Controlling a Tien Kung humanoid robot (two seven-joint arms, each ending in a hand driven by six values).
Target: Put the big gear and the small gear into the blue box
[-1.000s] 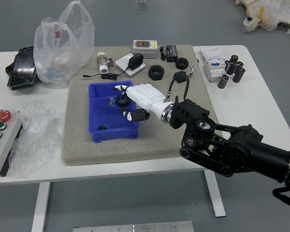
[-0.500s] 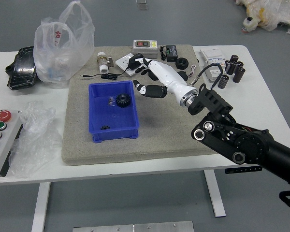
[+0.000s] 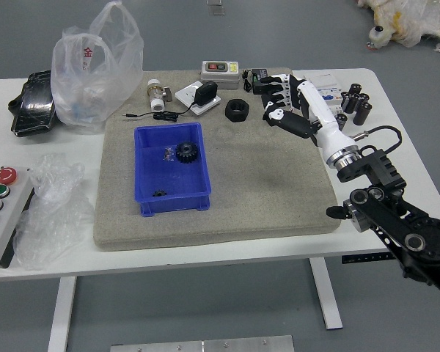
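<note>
1. The right hand point(image 3: 313, 111) is over the far right part of the grey mat point(image 3: 257, 183), its fingers point(image 3: 281, 78) spread apart and holding nothing.
2. Left of it, on the mat, 1 black ring point(image 3: 237, 111) lies flat.
3. Farther left sits the blue box point(image 3: 180, 203), well apart from the hand, with 2 gears inside: the big gear point(image 3: 187, 152) toward the far right corner, the small gear point(image 3: 160, 193) near the near wall. 1 small shiny part point(image 3: 169, 154) lies just left of the big gear.
4. Beyond the box, a black adapter point(image 3: 205, 93) rests on a white block point(image 3: 194, 99), with a pipe fitting point(image 3: 156, 95) to the left.
5. On the far right of the white table point(image 3: 396, 161), black cylinders point(image 3: 362, 110) stand beside a white case point(image 3: 325, 88).
6. At far left is a clear plastic bag point(image 3: 95, 73); nearer, a button panel point(image 3: 0, 227).
</note>
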